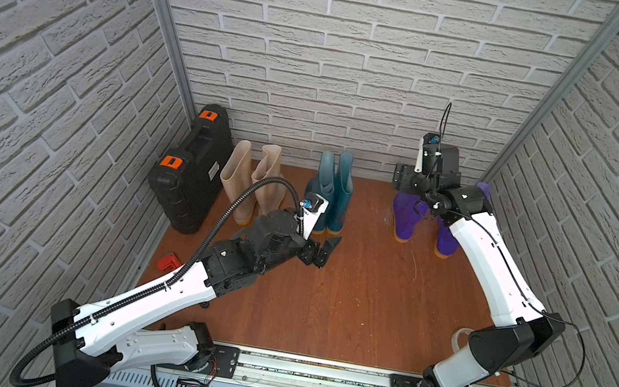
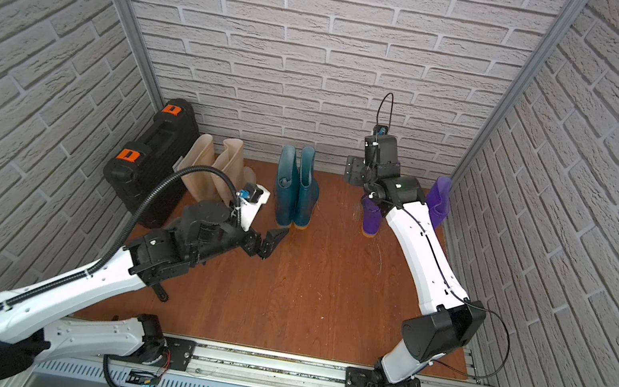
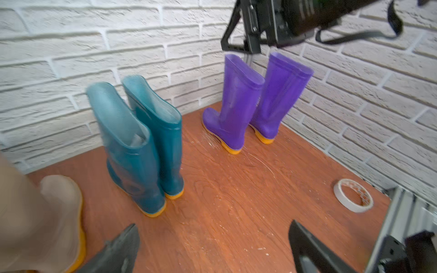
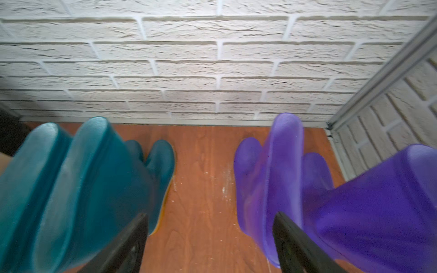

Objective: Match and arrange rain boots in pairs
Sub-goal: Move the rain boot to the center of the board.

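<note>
Three pairs stand upright along the brick-pattern back wall [image 1: 338, 81]: beige boots [image 1: 246, 180] just beside the black case [image 1: 189, 171], teal boots [image 1: 331, 193] in the middle, purple boots [image 3: 255, 101] near the right corner. They look light, glossy and slippery, with soft shafts likely to buckle, so pinching the top rim seems best. The left gripper [image 1: 326, 252] hangs spread and empty near the teal pair. The right gripper [image 4: 210, 245], also spread and empty, hovers above the purple pair. The wooden floor [image 1: 345, 301] is scuffed, and the side walls [image 1: 44, 77] stand close.

Left and right pincers both raised, each with its 2 jaws spread wide.
</note>
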Available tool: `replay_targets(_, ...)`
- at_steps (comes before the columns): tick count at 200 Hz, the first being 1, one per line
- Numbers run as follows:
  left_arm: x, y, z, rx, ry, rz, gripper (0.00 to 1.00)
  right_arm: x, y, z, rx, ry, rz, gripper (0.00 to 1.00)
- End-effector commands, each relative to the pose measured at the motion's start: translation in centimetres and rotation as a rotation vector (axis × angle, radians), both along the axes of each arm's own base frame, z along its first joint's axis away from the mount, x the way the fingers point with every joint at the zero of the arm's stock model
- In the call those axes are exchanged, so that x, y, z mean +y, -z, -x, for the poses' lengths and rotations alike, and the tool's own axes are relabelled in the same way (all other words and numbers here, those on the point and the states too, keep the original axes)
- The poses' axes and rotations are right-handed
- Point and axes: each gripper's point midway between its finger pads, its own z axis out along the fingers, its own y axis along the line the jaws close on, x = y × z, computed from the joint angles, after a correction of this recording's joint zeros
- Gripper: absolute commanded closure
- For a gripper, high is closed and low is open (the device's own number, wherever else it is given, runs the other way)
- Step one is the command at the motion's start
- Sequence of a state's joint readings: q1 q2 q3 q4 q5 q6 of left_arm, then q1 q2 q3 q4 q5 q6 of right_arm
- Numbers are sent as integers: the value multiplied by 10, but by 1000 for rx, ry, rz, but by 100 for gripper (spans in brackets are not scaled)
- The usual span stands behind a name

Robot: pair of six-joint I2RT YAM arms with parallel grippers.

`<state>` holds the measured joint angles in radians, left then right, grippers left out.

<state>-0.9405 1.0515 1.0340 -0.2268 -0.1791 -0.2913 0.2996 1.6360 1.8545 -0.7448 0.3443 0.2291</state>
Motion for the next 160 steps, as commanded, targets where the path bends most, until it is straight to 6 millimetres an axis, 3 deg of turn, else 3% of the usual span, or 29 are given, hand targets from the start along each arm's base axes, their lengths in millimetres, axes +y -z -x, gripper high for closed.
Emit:
replay_targets(1,-27,-10,8,-36,71,97,2,-29,6,5,33,68,66,15)
replay_targets(43,-45,11,24,-16,130,52,2,-57,22,-5,89,119,70,13)
replay_targets(113,-38,15,27,-10,113,42,2,-72,63,-36,208,156,73,16)
replay_targets(139,-31,17,26,-13,93,33,2,-71,75,-45,235,135,25,28)
replay_targets(160,-28,19,26,-14,83,30,2,-70,80,-50,243,118,-12,50)
